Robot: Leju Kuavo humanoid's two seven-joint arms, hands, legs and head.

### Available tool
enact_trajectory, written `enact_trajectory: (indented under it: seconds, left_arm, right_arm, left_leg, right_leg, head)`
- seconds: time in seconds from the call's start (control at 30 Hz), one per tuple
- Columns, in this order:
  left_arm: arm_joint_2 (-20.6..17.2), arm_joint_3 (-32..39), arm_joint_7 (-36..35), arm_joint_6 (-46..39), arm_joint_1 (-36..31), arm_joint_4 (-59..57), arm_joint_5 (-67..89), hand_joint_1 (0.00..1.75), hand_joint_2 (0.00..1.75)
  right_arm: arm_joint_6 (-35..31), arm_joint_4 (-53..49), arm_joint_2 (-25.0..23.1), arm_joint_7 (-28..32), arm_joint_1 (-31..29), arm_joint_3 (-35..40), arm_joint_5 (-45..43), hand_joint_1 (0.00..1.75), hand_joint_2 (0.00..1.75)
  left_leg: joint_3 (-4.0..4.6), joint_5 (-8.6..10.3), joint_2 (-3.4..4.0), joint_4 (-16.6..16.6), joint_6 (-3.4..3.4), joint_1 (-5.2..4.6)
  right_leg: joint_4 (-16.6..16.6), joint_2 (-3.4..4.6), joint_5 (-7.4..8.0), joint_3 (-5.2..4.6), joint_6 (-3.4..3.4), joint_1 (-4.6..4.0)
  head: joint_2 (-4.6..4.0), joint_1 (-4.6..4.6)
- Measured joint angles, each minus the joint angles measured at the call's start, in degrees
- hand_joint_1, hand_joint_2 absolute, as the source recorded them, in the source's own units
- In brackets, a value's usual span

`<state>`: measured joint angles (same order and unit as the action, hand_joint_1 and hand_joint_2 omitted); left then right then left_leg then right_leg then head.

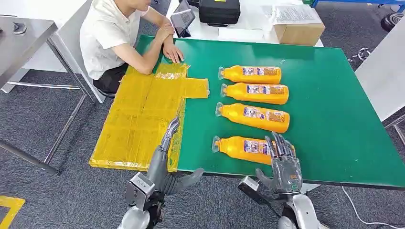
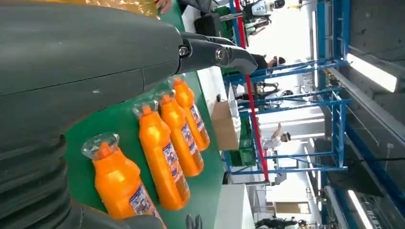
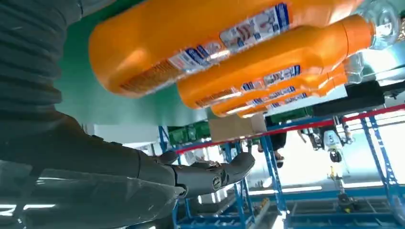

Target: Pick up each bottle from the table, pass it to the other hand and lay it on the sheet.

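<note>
Orange plastic bottles are lying in a row of four on the green counter (image 1: 334, 119), all on their sides with clear caps pointing toward the yellow sheet (image 1: 138, 119), which is draping over the counter's left edge with nothing on it yet. The nearest bottle (image 1: 243, 148) is sitting at the front of the row, and the right hand (image 1: 284, 164) is hovering at its base end with fingers spread and pointing forward, holding nothing; whether the fingertips are touching the bottle I cannot tell. The left hand (image 1: 165, 162) is waiting with fingers extended and thumb out, also gripping nothing, its fingertips reaching over the sheet's near edge. Judging by the full colour, the bottles are looking filled and fairly heavy, stiff enough to squeeze without collapsing, but smooth, rounded and likely to roll or slip. The wide labelled body seems the sensible place to wrap around, leaving the narrow neck and the cap end free for the receiving hand. A person (image 1: 114, 38) is sitting at the far corner, a hand resting just beside the sheet's far end.
</note>
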<state>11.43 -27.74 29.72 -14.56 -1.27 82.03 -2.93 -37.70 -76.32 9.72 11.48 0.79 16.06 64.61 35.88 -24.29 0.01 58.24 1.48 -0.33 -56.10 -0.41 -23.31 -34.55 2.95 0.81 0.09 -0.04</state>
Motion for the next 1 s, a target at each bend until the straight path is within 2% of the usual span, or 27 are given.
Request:
enact_trajectory:
  seconds: [0.37, 0.6, 1.0]
  left_arm:
    - [0.0, 0.0, -1.0, 0.2, -0.1, -0.1, -1.4, 0.00, 1.75]
    - [0.0, 0.2, -2.6, 0.0, 0.0, -1.0, -1.9, 0.00, 1.75]
    - [0.0, 0.3, -3.8, 0.0, 0.0, -1.5, -0.8, 0.00, 1.75]
  right_arm:
    - [3.3, 2.3, 1.2, -1.6, -3.5, -0.1, -1.7, 0.00, 1.75]
    - [9.0, 9.0, 1.4, -4.4, -5.8, -0.7, -4.1, 0.00, 1.75]
    - [11.6, 17.1, 1.5, -7.5, -10.6, -1.4, -2.8, 0.00, 1.75]
  left_leg:
    - [-0.01, 0.01, 0.00, 0.0, 0.01, 0.00]
    - [0.00, 0.01, 0.00, 0.0, 0.01, 0.00]
    - [-0.19, 0.01, 0.03, 0.0, 0.01, 0.00]
  right_leg:
    - [0.0, 0.00, 0.01, 0.00, 0.00, 0.00]
    - [0.0, 0.00, 0.01, 0.00, 0.00, 0.00]
    - [0.0, 0.01, 0.01, 0.17, 0.01, 0.00]
  head:
    - [0.00, 0.00]
    - [0.00, -0.02]
    - [0.00, 0.00]
